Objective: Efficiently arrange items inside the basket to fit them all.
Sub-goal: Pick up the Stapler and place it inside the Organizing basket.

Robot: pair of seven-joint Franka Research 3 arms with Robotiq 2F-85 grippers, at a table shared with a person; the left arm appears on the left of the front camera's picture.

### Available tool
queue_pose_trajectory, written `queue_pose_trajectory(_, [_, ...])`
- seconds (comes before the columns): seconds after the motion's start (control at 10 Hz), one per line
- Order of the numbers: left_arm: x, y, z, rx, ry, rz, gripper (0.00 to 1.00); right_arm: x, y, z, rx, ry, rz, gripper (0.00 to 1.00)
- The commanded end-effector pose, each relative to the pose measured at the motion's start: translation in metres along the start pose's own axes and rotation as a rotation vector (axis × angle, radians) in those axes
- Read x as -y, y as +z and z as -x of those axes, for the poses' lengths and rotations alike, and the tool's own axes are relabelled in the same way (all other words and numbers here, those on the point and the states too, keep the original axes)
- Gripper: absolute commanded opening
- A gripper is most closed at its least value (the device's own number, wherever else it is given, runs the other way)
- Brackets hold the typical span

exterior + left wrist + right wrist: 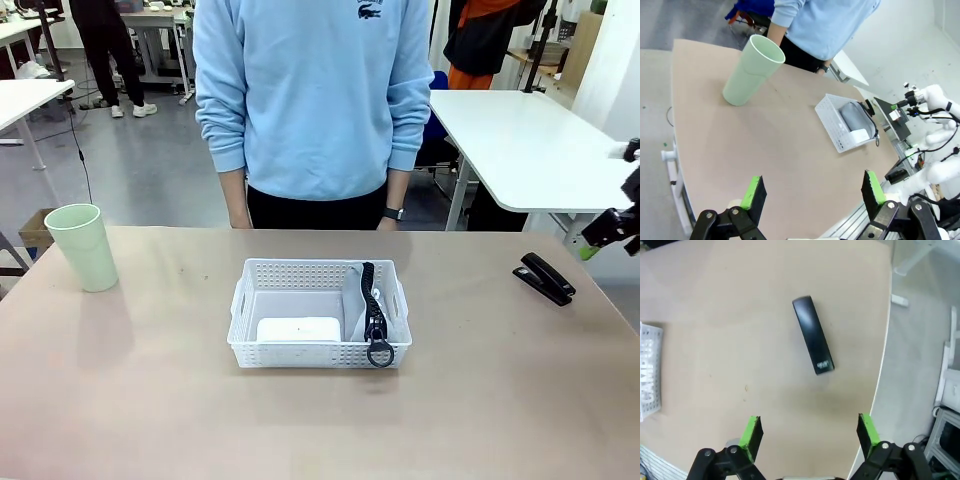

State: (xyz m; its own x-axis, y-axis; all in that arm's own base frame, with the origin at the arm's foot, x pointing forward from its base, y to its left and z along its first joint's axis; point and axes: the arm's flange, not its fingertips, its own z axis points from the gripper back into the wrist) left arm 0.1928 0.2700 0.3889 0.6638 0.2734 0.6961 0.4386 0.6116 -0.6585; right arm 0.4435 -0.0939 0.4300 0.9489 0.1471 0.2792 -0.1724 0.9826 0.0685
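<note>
Lying beyond the right jaws, small black object (813, 335), jaws spread wide

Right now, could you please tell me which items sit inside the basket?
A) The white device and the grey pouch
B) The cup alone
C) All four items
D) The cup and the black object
A: the white device and the grey pouch sit in the basket, while the pale green cup and the black object rest outside it on the table.
</note>
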Motion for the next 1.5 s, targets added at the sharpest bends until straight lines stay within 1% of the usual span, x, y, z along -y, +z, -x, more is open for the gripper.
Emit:
queue_pose_trajectory(0.0, [0.002, -0.003, 0.0, 0.024, -0.014, 0.013, 1.0, 0.008, -0.013, -0.025, 0.006, 0.077, -0.061, 1.0])
queue_pose_trajectory(0.3, [0.002, -0.003, 0.0, 0.024, -0.014, 0.013, 1.0, 0.002, -0.047, -0.045, -0.034, 0.149, -0.041, 1.0])
queue_pose_trajectory(0.6, [0.002, -0.003, 0.0, 0.024, -0.014, 0.013, 1.0, 0.002, -0.065, -0.057, -0.074, 0.065, -0.04, 1.0])
queue_pose_trajectory(0.7, [0.002, -0.003, 0.0, 0.024, -0.014, 0.013, 1.0, 0.003, -0.07, -0.059, -0.085, 0.017, -0.029, 1.0])
queue_pose_trajectory(0.8, [0.002, -0.003, 0.0, 0.024, -0.014, 0.013, 1.0, 0.003, -0.076, -0.061, -0.089, -0.073, 0.001, 1.0])
queue_pose_trajectory(1.1, [0.002, -0.003, 0.0, 0.024, -0.014, 0.013, 1.0, 0.007, -0.084, -0.062, -0.099, -0.114, 0.009, 1.0])
queue_pose_trajectory(1.3, [0.002, -0.003, 0.0, 0.024, -0.014, 0.013, 1.0, 0.008, -0.089, -0.063, -0.107, -0.095, 0.008, 1.0])
queue_pose_trajectory(1.4, [0.002, -0.003, 0.0, 0.024, -0.014, 0.013, 1.0, 0.007, -0.094, -0.063, -0.106, -0.016, 0.004, 1.0])
